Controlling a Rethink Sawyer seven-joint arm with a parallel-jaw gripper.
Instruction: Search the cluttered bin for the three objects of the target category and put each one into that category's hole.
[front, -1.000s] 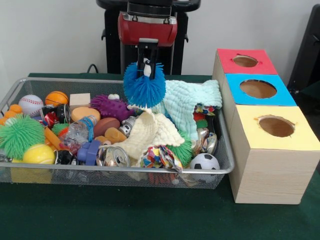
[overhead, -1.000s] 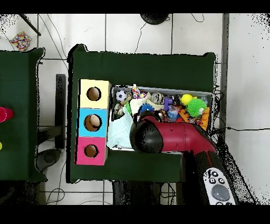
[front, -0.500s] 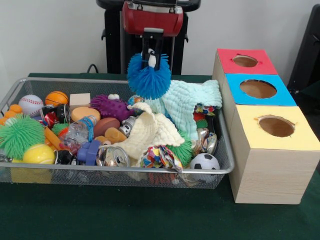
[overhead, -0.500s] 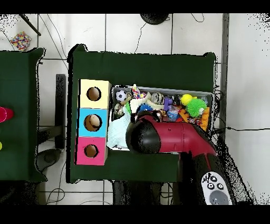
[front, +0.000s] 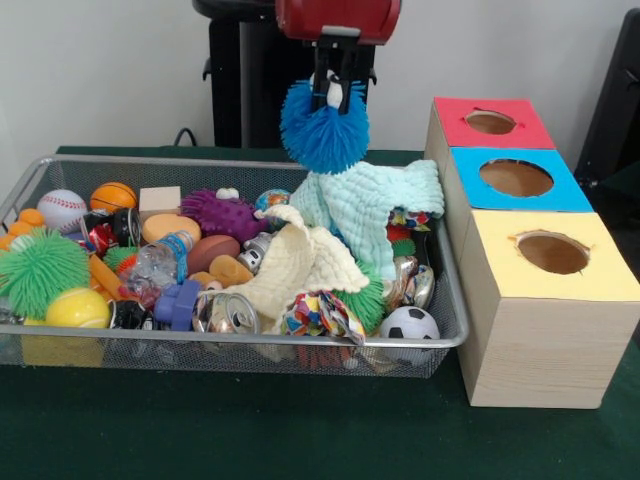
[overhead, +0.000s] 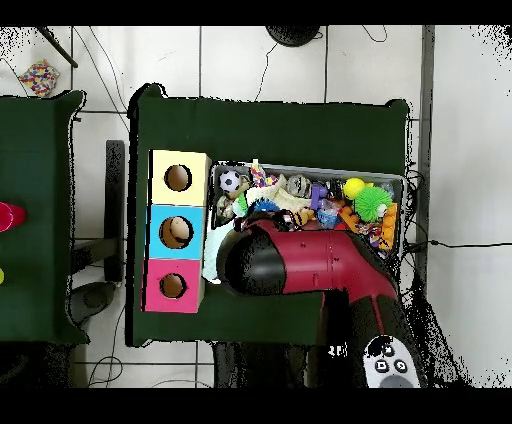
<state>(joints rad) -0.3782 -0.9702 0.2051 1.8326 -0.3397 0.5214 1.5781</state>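
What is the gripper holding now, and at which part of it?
The gripper holds the blue spiky ball, pinched at its top, so that the ball hangs above the wire bin.

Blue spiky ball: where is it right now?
Front view: the blue spiky ball hangs from the tool, above the mint cloth, left of the red-topped box.

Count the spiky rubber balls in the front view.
4: blue spiky ball in the gripper; green at the bin's left end; purple mid-bin; green under the cloths. Clutter may hide more.
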